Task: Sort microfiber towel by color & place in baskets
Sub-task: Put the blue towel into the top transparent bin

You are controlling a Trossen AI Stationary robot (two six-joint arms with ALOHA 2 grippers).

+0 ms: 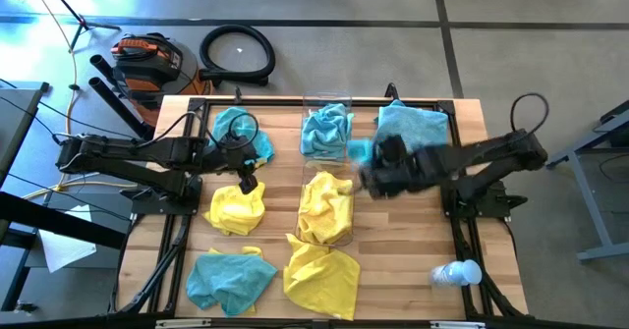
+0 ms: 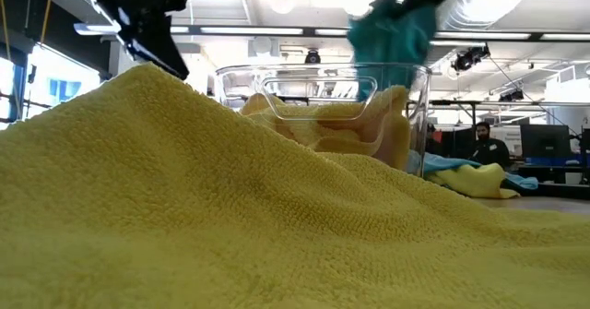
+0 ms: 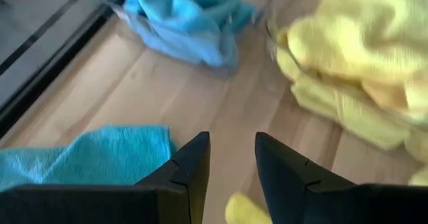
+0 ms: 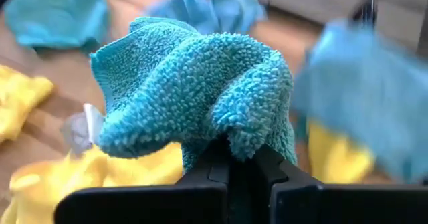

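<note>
Two clear baskets stand mid-table: the far one (image 1: 326, 133) holds teal towels, the near one (image 1: 326, 209) holds yellow towels. My right gripper (image 1: 371, 170) is beside them on the right, shut on a teal towel (image 4: 194, 97). This towel also shows high up in the low view (image 2: 392, 28). My left gripper (image 3: 233, 164) is open and empty, above the wood by a loose yellow towel (image 1: 238, 209). Other loose towels lie flat on the table: teal (image 1: 241, 133), teal (image 1: 228, 278), yellow (image 1: 322, 275), teal (image 1: 413, 125). My right gripper pinches a bunched fold of the teal towel (image 4: 234, 144) between its two fingers; how many layers, I cannot tell. The towel bulges out past the fingertips in a crumpled wad. It is lifted clear of the table, above basket height.
A white plastic bottle (image 1: 457, 272) lies at the near right of the table. Black frame rails (image 1: 472, 241) run along the table's sides. A yellow towel (image 2: 184, 207) fills the low view's foreground. A person (image 2: 479, 143) is far off in the room.
</note>
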